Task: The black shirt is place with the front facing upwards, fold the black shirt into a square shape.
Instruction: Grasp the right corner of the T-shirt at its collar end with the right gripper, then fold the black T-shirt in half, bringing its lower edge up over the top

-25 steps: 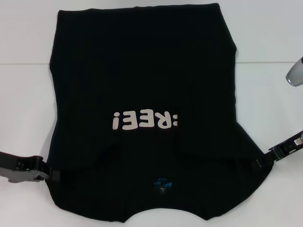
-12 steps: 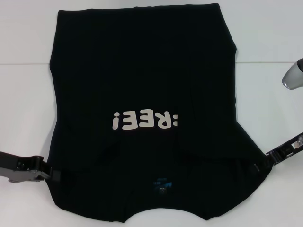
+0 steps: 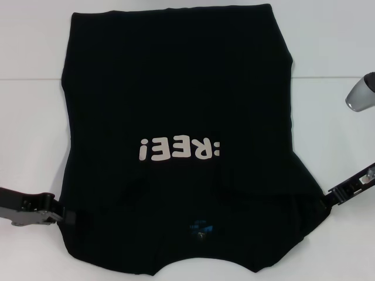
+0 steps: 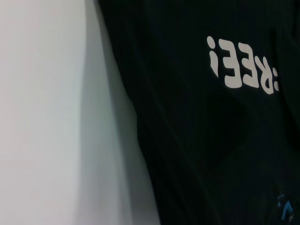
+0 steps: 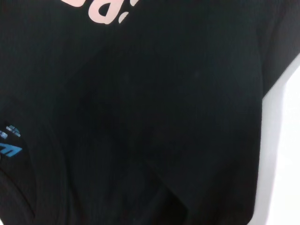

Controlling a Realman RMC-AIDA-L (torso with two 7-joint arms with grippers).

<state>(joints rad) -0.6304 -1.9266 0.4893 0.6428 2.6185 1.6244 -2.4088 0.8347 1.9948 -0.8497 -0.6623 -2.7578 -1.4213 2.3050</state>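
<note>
The black shirt lies spread over the white table, filling most of the head view from the 12 o'clock edge down to 6 o'clock, with its neck end nearest the robot. Its white lettering sits just below the middle of the cloth and reads upside down from the robot's side, part of it covered by a fold of cloth on the 3 o'clock side. A small blue neck label shows toward 6 o'clock, close to the curved neck edge. Both sleeve areas have been turned inward, so the sides of the shirt run fairly straight, flaring wider toward the near end. The left gripper is at about 8 o'clock, low on the table and touching the shirt's near left edge; whether its jaws are clenched on the cloth or released cannot be told. The right gripper is at about 4 o'clock, meeting the shirt's near right corner, and the state of its jaws cannot be told either. The left wrist view shows the shirt's edge against the bare table with the lettering beyond it. The right wrist view is filled almost wholly by black cloth, with the blue label at one side.
</note>
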